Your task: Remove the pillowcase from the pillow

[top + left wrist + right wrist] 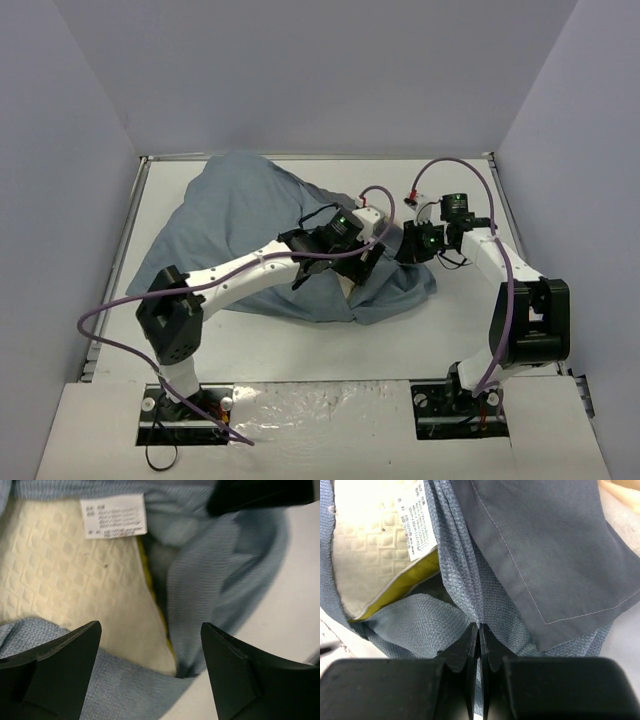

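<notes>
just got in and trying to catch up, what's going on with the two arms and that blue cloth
Two robot arms are working a pillowcase off a pillow on the white table. The right claw is shut, apparently pinching the cloth near the opening. The left claw is open, hovering over the exposed cream corner with its tag. The rest of the pillow is partly covered by the case.

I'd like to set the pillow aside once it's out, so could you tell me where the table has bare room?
Bare table runs along the near side, in front of the pillowcase, and in the far right corner. It is crowded mid-table, where the left end effector and right end effector meet at the pillow.
</notes>
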Action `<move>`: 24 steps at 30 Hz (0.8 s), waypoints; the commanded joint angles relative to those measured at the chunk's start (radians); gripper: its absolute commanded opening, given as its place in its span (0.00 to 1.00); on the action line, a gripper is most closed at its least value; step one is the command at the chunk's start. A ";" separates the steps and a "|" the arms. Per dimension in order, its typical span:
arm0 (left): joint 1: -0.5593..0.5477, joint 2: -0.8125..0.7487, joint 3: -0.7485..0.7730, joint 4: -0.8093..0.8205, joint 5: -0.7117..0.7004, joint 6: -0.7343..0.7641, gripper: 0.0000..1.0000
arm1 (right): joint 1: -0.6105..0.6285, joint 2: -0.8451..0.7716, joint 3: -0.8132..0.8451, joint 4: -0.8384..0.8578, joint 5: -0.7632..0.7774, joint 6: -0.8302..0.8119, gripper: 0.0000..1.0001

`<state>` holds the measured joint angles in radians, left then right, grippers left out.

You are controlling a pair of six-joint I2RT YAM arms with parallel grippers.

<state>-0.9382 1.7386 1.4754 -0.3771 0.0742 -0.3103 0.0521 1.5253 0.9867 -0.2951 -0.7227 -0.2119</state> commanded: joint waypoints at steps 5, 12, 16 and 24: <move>-0.020 0.153 0.132 -0.080 -0.258 0.131 0.80 | -0.015 0.019 0.023 -0.027 -0.066 -0.035 0.00; -0.033 0.337 0.256 -0.140 -0.442 0.186 0.77 | -0.015 0.030 0.023 -0.027 -0.076 -0.037 0.00; -0.033 0.368 0.223 -0.111 -0.543 0.198 0.57 | -0.021 0.033 0.021 -0.027 -0.078 -0.034 0.00; 0.001 0.316 0.154 -0.059 -0.458 0.175 0.02 | -0.031 0.044 0.026 -0.026 -0.051 -0.018 0.00</move>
<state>-0.9779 2.1071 1.6650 -0.4149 -0.4072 -0.1173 0.0330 1.5555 0.9867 -0.2955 -0.7750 -0.2356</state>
